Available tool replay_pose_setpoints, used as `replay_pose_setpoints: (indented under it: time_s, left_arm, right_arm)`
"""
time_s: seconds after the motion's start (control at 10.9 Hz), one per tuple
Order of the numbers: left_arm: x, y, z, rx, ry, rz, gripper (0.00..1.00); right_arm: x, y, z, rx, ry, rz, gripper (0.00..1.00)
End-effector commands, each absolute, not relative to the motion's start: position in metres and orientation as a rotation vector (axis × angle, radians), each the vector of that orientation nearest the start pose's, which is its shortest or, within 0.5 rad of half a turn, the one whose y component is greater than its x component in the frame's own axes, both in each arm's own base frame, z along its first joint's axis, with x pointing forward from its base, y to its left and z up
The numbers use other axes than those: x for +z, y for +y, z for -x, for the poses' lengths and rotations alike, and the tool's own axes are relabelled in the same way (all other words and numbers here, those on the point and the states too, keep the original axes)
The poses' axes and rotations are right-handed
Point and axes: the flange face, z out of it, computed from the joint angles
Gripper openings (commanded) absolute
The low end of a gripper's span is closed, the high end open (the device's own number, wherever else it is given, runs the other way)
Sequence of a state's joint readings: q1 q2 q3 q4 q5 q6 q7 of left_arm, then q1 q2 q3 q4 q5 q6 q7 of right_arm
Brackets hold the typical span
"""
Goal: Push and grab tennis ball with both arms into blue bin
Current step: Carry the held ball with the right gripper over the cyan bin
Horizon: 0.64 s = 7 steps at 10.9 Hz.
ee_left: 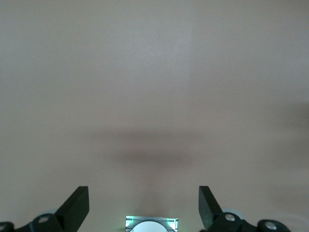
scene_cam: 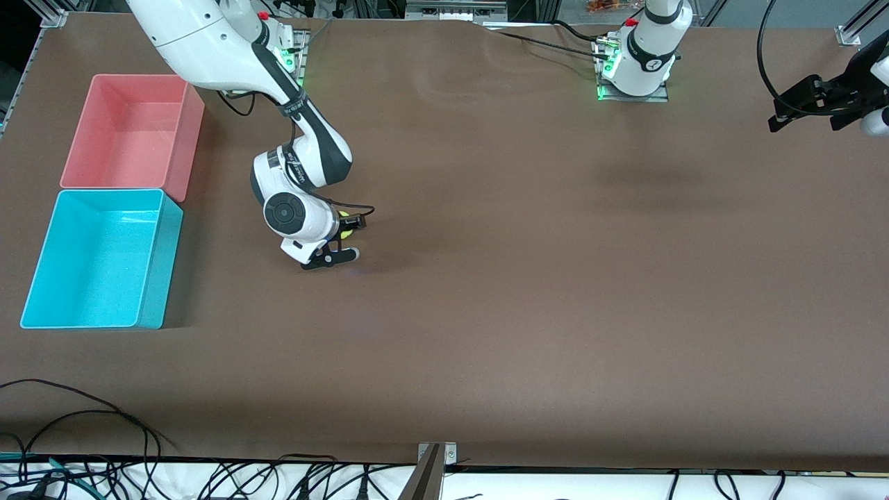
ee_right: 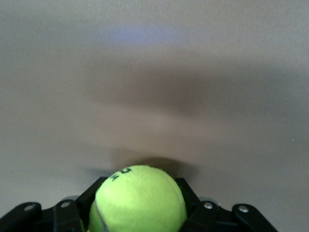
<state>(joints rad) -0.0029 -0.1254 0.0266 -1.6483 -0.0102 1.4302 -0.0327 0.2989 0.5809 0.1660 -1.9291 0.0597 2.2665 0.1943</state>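
Fuzzy yellow-green tennis ball, dark print, pinched in right end effector; left end effector spread, waiting

We record a wide brown table surface, matte and evenly lit, with soft shadows falling across it. A pink tub sits toward the right arm's end. Metal framing rails border the corners. Black cables lie tangled along the white edge nearest the front camera, beside a metal bracket.
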Motion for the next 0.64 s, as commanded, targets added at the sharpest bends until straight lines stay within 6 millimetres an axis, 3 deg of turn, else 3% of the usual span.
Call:
replay_pose_setpoints:
  time_s: [0.0,0.28,0.55]
  left_arm:
    - [0.655,0.009,-0.505,0.123,-0.085,3.149,1.0]
    - [0.655,0.011,-0.505,0.124,-0.092,3.149,1.0]
    - [0.655,0.009,-0.505,0.123,-0.085,3.149,1.0]
  right_arm:
    - [0.199,0.274,-0.548,0.39,-0.323,3.049,0.2]
    - [0.248,0.265,-0.577,0.456,-0.317,3.063,0.2]
    - [0.3,0.214,-0.609,0.466,-0.4,3.131,0.2]
